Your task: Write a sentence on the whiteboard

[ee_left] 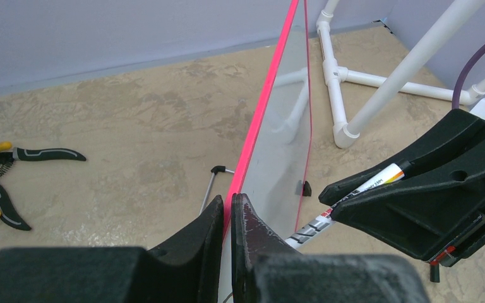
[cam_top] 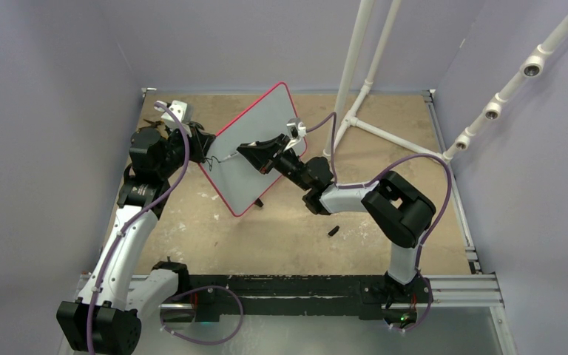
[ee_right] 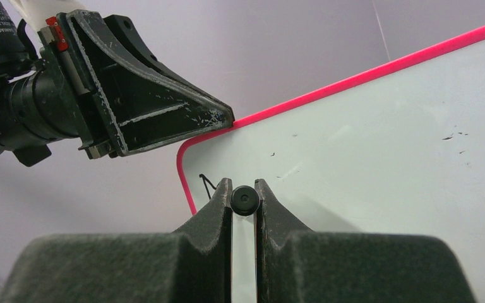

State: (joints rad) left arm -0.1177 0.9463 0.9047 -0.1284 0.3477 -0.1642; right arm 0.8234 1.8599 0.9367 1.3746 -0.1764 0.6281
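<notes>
Tan worktop [cam_top: 281, 237]: left claw [ee_left: 229, 205] clamps the whiteboard [cam_top: 259, 122] by its rim, right claw [ee_right: 244, 189] pinches a marker [ee_left: 382, 177]; writing looks barely begun, steady strokes needed next.

- My right gripper [ee_right: 244, 187] hides only part of the marker [ee_right: 244, 202].
- The sentence [ee_right: 207, 184] shows as one small stroke, too little to read.
- The whiteboard [ee_right: 385, 164] runs past my right wrist view's edge.
- The pliers [ee_left: 47, 153] are cut by the left edge.

Overhead view from behind, wrist views close, sharing whiteboard [cam_top: 255, 129]
</notes>
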